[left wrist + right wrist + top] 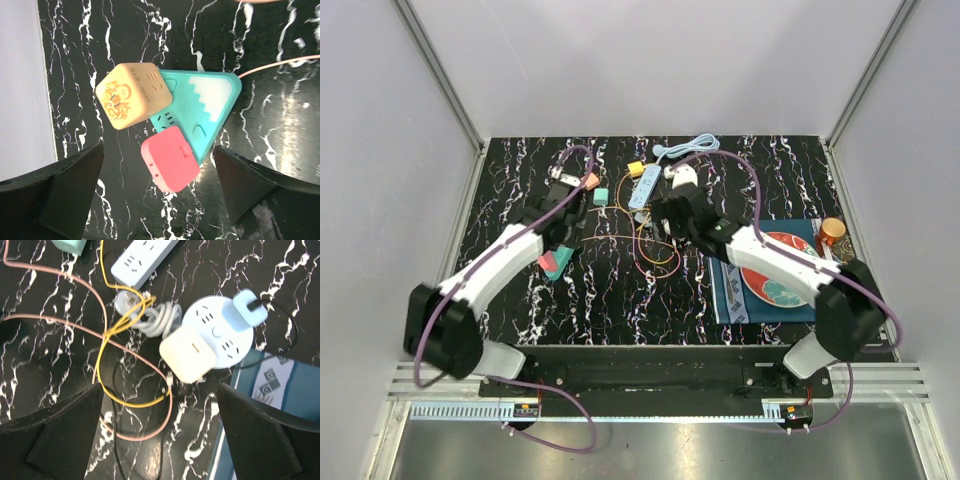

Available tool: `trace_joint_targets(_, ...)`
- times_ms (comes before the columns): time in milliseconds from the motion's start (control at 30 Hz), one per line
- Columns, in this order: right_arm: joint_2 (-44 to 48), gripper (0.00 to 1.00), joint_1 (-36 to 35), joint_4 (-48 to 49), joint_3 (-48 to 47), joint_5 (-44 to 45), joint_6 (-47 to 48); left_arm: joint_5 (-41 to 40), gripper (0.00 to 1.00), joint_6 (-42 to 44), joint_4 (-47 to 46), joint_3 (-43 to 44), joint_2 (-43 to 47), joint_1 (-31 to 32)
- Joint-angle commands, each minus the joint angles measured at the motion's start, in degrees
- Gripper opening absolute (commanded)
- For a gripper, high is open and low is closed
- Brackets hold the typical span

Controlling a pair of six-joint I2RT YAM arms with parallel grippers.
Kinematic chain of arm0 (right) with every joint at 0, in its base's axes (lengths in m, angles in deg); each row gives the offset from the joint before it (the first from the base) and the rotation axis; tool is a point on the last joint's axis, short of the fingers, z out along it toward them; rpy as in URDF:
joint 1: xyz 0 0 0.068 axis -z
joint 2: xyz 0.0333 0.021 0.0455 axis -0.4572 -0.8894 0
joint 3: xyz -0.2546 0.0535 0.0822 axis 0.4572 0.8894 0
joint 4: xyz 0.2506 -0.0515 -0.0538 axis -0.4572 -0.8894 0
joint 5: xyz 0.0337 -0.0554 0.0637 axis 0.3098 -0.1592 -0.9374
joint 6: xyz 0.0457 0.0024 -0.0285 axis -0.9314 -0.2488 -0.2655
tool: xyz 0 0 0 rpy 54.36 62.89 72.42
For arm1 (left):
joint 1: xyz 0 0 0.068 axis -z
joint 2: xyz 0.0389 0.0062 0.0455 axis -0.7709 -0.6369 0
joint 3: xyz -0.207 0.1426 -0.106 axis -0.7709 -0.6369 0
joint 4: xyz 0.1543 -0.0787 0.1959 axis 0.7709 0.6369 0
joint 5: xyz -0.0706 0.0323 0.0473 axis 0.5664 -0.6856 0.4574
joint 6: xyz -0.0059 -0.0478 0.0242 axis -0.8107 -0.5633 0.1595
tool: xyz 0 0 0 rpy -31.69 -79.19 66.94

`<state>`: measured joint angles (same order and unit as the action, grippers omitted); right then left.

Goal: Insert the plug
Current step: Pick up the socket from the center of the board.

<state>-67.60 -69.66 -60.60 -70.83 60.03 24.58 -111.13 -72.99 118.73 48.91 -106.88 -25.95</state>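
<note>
Both arms are stretched out over the black marbled desk (620, 300), and I read both sets of jaws as released, spread wide with nothing between them.

My left gripper (159, 165) hangs over the left half of the desk, about midway between the far and near edges. Below it lies a teal three-cornered socket block (210, 100). A tan cube adapter (132, 95) sits against one of its corners, and a pink plug (170, 160) lies over its edge. I cannot tell whether that plug is pushed home.

My right gripper (159, 395) hovers toward the middle of the far edge, above a round socket hub (210, 315). A white charger (187, 354) and a pale blue plug (248, 307) both sit on the hub. Just beside it is a coiled white cord (160, 317) that ends in a loose grey plug (125, 300). This plug lies on the desk, close to the end of a long power strip (142, 257) but not in it. A yellow cable (107, 340) and a pink cable (75, 282) loop across here.

Along the right edge a blue cloth (280, 385) carries a plate (785, 280), with a copper can (833, 230) beyond it.
</note>
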Motion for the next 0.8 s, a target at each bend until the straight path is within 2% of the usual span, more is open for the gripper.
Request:
trace_joint_targets(0,-10.4,1.0,3.1,1.7,-12.1,-2.0,-0.1,4.8,0.99,-2.2,-3.4,-3.3,10.7,-0.2)
trace_joint_targets(133,-20.7,1.0,5.7,-1.1,-22.3,-1.8,-3.4,5.3,0.99,-3.0,-5.9,-7.2,21.9,-0.2)
trace_joint_targets(333,-34.7,1.0,8.0,-1.7,-36.8,-0.6,-7.7,3.4,0.99,-2.8,-10.8,-12.3,31.9,-0.3)
trace_joint_targets(600,-49.7,0.98,8.8,-2.8,-52.6,0.4,-10.5,1.2,0.99,-1.9,-11.2,-12.6,35.2,-0.4)
trace_joint_targets(767,-55.8,0.96,8.8,-5.3,-57.9,0.2,-12.3,1.7,0.99,-1.8,-11.2,-12.6,36.1,-0.4)
